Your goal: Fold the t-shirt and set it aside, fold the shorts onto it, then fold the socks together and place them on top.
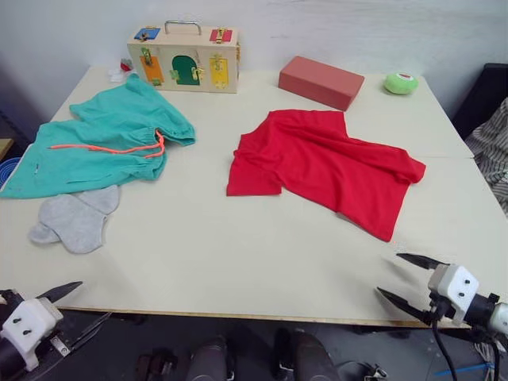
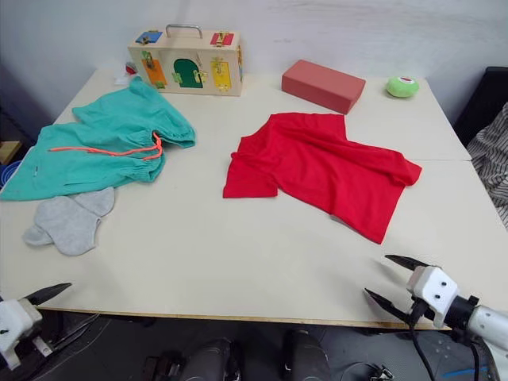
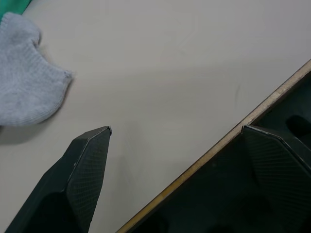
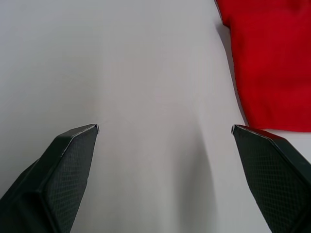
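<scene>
Nothing folded yet: t-shirt (image 1: 327,167), shorts (image 1: 95,143), socks (image 1: 75,220) lying loose on table (image 1: 206,254), both grippers (image 1: 413,278) (image 1: 75,305) spread empty.

Spread fingers (image 4: 73,165) over table (image 4: 146,73), t-shirt (image 4: 272,58) edge beyond

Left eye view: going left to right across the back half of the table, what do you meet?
Shorts → wooden latch box → t-shirt → green round thing. The red-brown block sits behind the t-shirt and overlaps its span, so I leave it out.
</scene>
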